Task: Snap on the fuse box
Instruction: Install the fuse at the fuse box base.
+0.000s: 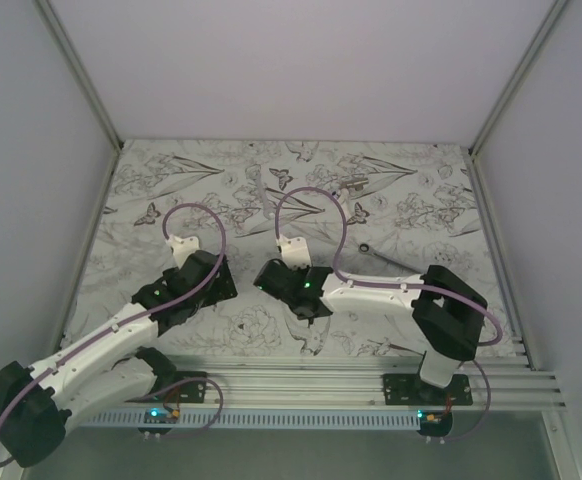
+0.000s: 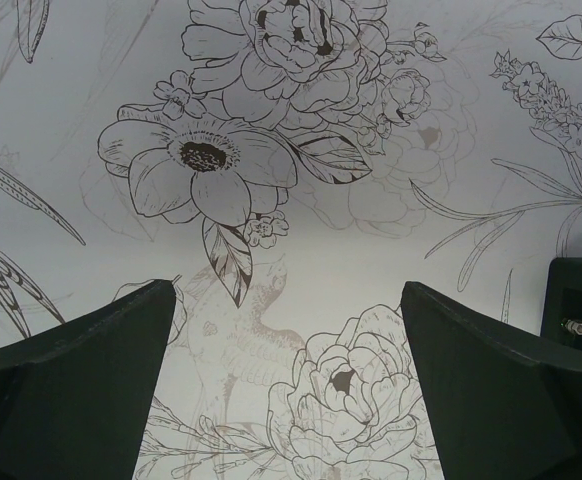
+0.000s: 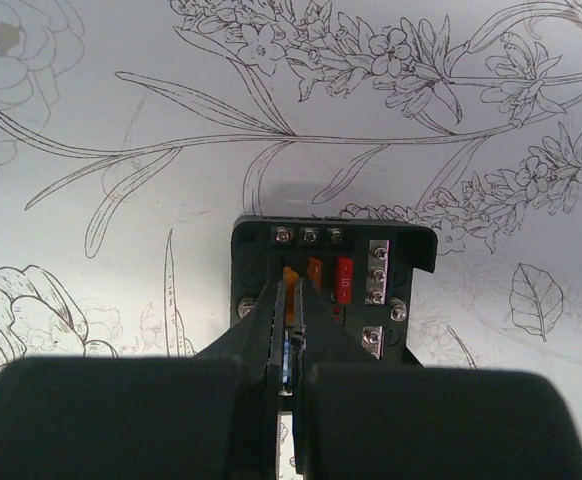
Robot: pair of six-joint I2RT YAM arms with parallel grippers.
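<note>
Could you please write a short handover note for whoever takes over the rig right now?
Left gripper: open, empty, over the table, with the fuse box on its right.
Right gripper: shut, tips down on the box's fuse row; I cannot tell whether it pinches a fuse.
Fuse box: flat on the table, face up, fuses exposed; no cover in view.
Done: nothing visibly snapped on.
Left: the snap itself.
</note>
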